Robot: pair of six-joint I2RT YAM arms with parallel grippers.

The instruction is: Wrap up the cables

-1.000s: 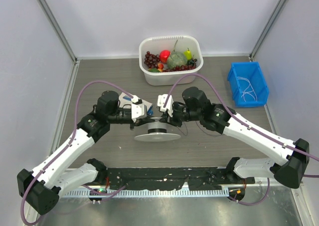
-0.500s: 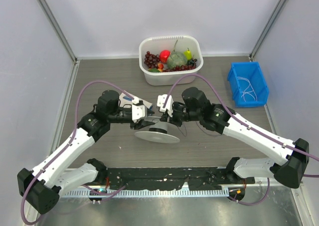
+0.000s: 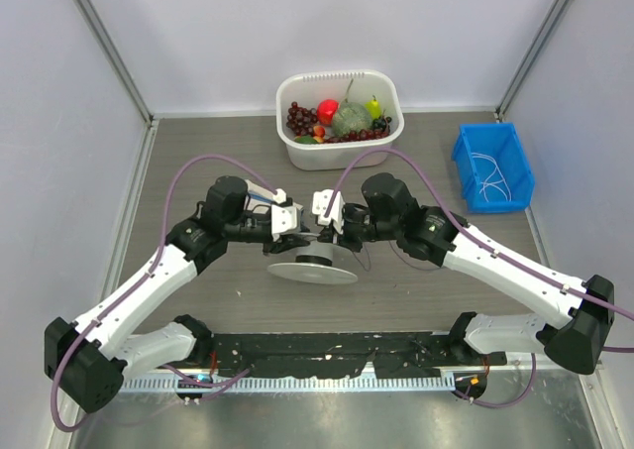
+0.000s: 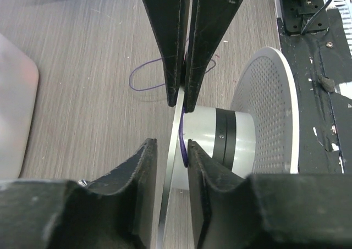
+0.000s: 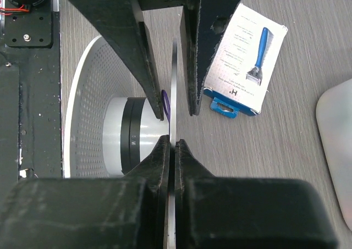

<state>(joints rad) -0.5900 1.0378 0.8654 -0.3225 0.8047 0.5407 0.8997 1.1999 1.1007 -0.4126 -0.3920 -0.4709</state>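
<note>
Left jaws parted a little astride the top flange of the spool (image 3: 313, 271), clamping nothing, mid-table (image 3: 198, 162) toward the near edge; right jaws pinched shut on that flange. Thin purple cable (image 4: 147, 79) partly round the hub, slack looped beside. Risk: slack snagging or slipping off with any tilt.

On the spool (image 3: 313, 270), seen from above, the upper flange is mostly hidden under the left gripper (image 3: 297, 235) and the right gripper (image 3: 319, 236). Far right of the spool, the cables (image 3: 487, 176) are too small to count.
</note>
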